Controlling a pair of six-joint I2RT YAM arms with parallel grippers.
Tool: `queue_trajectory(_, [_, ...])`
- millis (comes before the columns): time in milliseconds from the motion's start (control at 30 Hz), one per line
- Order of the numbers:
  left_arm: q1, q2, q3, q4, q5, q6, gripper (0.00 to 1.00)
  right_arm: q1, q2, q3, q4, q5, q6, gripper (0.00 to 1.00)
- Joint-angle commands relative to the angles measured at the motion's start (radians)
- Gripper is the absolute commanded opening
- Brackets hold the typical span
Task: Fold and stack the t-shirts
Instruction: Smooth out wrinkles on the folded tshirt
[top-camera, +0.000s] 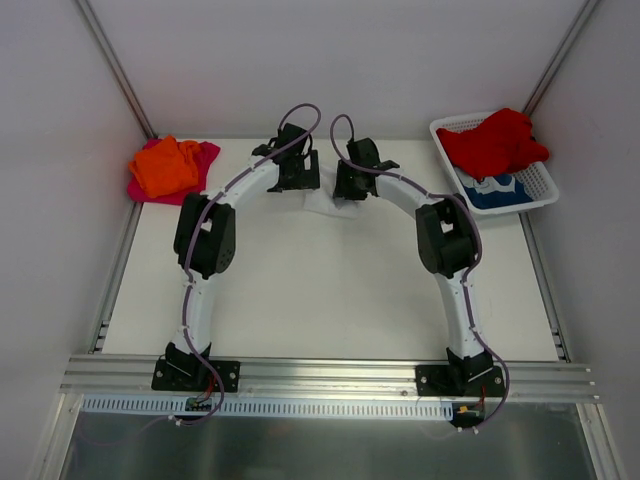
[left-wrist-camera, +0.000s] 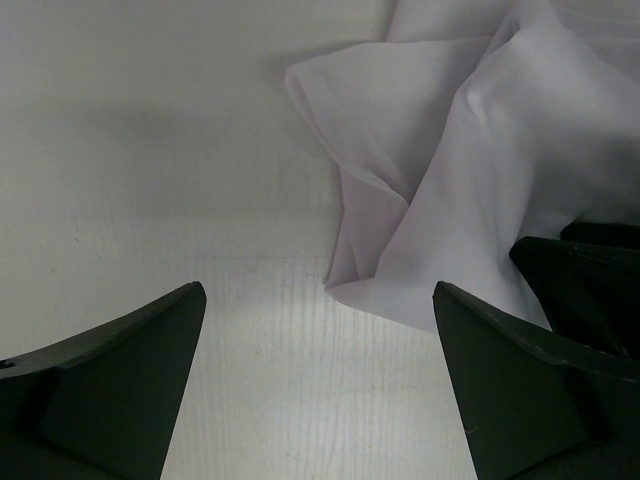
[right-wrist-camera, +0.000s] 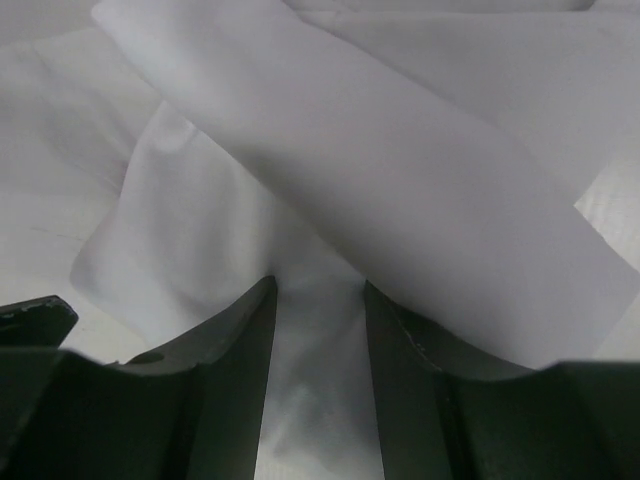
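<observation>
A crumpled white t-shirt (left-wrist-camera: 480, 150) lies at the far middle of the bench (top-camera: 330, 290), mostly hidden from above. The left hand (left-wrist-camera: 315, 292) gapes wide beside it. The right hand (right-wrist-camera: 320, 287) has 2 fingers (right-wrist-camera: 230, 380) astride cloth, grip unclear.

Top cam: high, behind the arm bases (top-camera: 195, 372), looks down & fwd over the whole table (top-camera: 330, 300), far off. Wrist cams aim past own fingers (left-wrist-camera: 110, 390) (right-wrist-camera: 230, 390), v. close to the surface: left sees white t-shirt (left-wrist-camera: 500, 150) edge + bare table, right nearly all cloth. All 3 share that shirt (top-camera: 325, 203), mid-far table.
</observation>
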Motion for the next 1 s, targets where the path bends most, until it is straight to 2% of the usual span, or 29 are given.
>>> queue_trajectory(0, [0.02,-0.123,-0.021,-0.001,-0.02,0.021,0.99,0.011,-0.015,-0.06,-0.005,-0.108,0.118,0.45])
queue_trajectory(200, [0.027,-0.219,-0.085,-0.001,-0.025,0.028,0.99,0.022,-0.076,-0.218,0.029,-0.165,0.208,0.46])
queue_trajectory(500, [0.044,-0.337,-0.182,0.0,-0.026,0.03,0.99,0.089,-0.289,-0.542,0.095,-0.101,0.23,0.46])
queue_trajectory(833, [0.047,-0.454,-0.288,0.002,-0.019,0.024,0.99,0.273,-0.61,-0.91,0.138,0.016,0.299,0.46])
queue_trajectory(967, [0.047,-0.494,-0.345,0.002,-0.014,0.015,0.99,0.332,-0.671,-0.984,0.137,0.094,0.319,0.46])
